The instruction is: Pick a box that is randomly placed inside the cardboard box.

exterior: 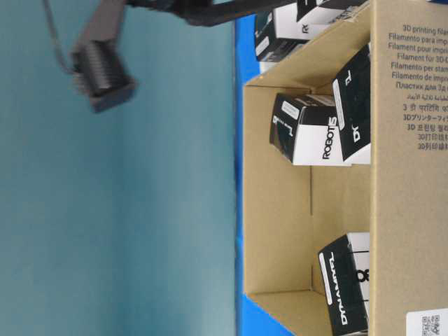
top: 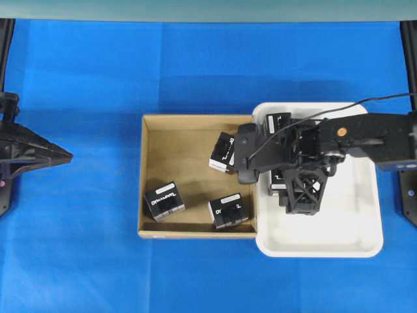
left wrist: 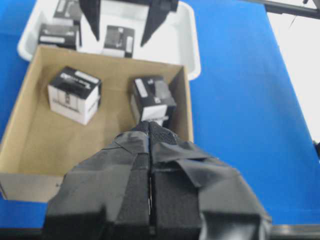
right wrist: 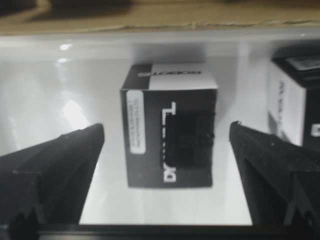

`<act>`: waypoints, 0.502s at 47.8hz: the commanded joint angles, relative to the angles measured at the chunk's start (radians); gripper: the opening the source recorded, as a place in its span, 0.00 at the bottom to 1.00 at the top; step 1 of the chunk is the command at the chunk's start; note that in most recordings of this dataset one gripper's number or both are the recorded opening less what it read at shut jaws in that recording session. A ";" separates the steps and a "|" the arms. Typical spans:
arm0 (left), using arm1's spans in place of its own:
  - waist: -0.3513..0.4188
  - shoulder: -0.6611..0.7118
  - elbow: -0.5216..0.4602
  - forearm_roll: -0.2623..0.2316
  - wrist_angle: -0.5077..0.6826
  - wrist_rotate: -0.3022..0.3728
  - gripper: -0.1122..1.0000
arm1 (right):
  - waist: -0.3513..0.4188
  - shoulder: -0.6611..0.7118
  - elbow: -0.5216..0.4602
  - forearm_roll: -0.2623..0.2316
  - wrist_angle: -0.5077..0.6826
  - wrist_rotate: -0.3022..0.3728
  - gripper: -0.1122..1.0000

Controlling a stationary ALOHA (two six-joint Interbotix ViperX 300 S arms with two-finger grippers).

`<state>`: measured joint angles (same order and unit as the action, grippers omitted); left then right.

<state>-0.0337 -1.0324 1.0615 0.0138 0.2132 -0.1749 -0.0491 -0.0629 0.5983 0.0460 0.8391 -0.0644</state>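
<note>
Reading the right gripper (right wrist: pixel 165 150) as spread wide: box (right wrist: pixel 170 125) sits free between my fingers (right wrist: pixel 55 165) in white tray (right wrist: pixel 45 100). Left gripper (left wrist: pixel 150 150) pressed shut, parked near the cardboard box (left wrist: pixel 30 135).

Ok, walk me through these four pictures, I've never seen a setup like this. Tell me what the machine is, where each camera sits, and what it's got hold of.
It is a robot with two arms over a blue table. One picture looks straight down, one looks from table height, turned sideways, and one camera rides on each wrist.

On the table sit a brown cardboard box and a white tray, both holding small black boxes.

The right hand hangs over the tray with its fingers wide apart, one black box standing on the tray between them, touched by neither. So it holds nothing.

The left hand waits beside the cardboard box, fingers pressed together, empty.
</note>
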 commanded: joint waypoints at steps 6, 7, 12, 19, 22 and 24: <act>-0.002 0.009 -0.028 0.000 -0.003 -0.017 0.04 | 0.003 -0.130 -0.054 0.008 0.023 0.044 0.98; -0.002 0.008 -0.028 0.002 -0.003 -0.018 0.04 | 0.003 -0.147 -0.055 0.011 0.015 0.057 0.98; -0.011 0.009 -0.028 0.002 -0.002 -0.025 0.04 | 0.003 -0.233 -0.040 0.012 -0.028 0.118 0.98; -0.018 0.009 -0.028 0.002 0.000 -0.014 0.04 | 0.000 -0.377 0.011 0.009 -0.141 0.170 0.98; -0.018 0.009 -0.026 0.002 0.000 -0.012 0.04 | 0.003 -0.437 0.048 0.009 -0.206 0.181 0.98; -0.018 0.011 -0.028 0.002 0.000 -0.014 0.04 | 0.006 -0.491 0.083 0.011 -0.262 0.186 0.98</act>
<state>-0.0537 -1.0308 1.0600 0.0123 0.2178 -0.1902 -0.0491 -0.4786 0.6473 0.0537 0.6565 0.1166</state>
